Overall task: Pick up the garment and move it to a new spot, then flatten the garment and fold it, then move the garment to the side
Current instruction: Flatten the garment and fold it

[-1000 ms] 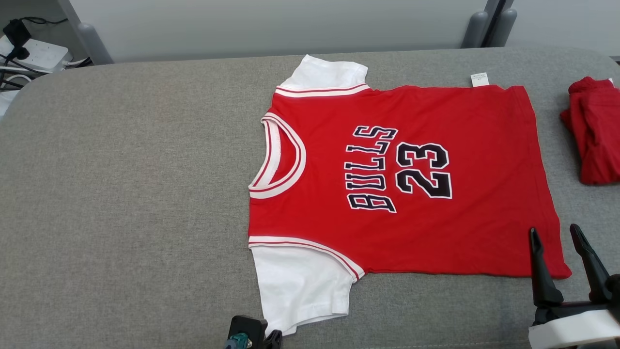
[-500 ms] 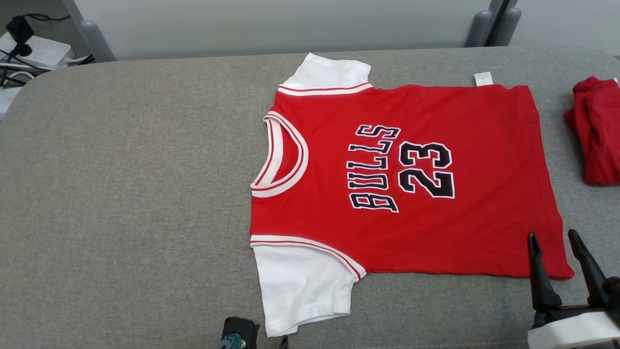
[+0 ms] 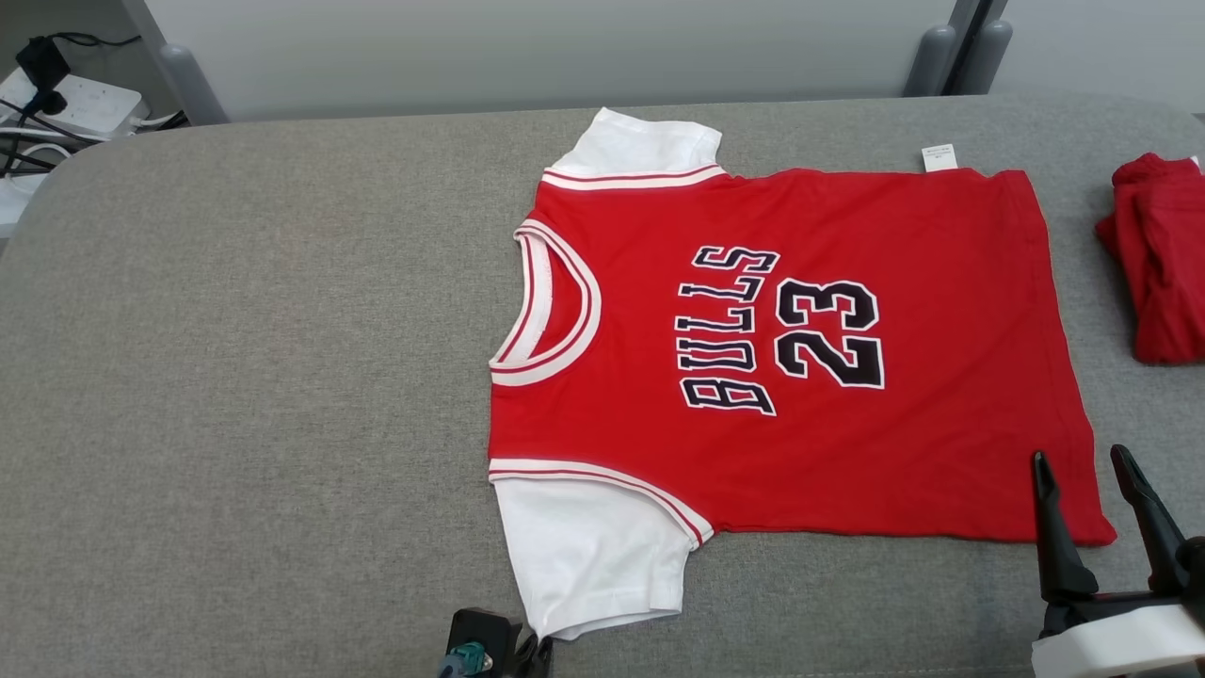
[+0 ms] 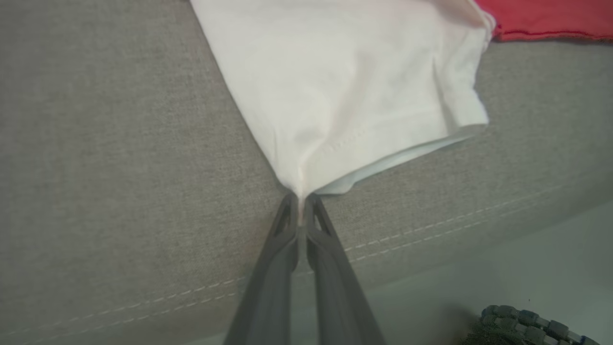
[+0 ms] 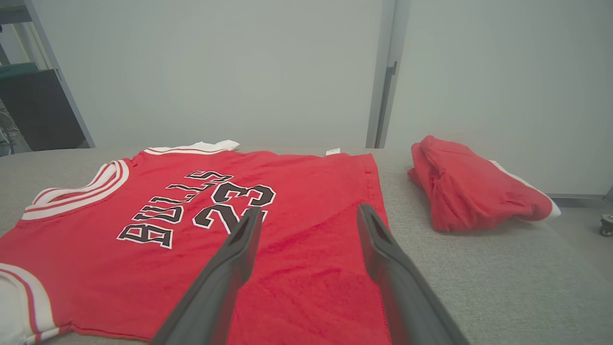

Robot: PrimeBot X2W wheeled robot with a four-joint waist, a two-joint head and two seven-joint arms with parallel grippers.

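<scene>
No. 23 shirt (image 3: 659, 424) is lying flat, centre-right on the counter (image 3: 235, 377). L pincer (image 4: 300, 201) is clenching the corner of the white sleeve (image 4: 345, 86), prob. to tug it smooth. R pincer (image 3: 1078, 460) is hovering released over the hem (image 3: 1068, 395), lower right.

The head view's bottom edge cuts off the left gripper (image 3: 529, 648) at the white sleeve (image 3: 593, 551) of the jersey (image 3: 847, 452), its right edge slices the folded red garment (image 3: 1163, 273), and the print on the white label (image 3: 939, 157) is too small to read. In the left wrist view the sleeve's corner vanishes between the pinched, blurred fingers (image 4: 282, 249), and a dark ribbed object (image 4: 522, 326) at the lower right corner is cropped and unidentifiable. The right wrist view's lower left corner crops the near sleeve.
</scene>
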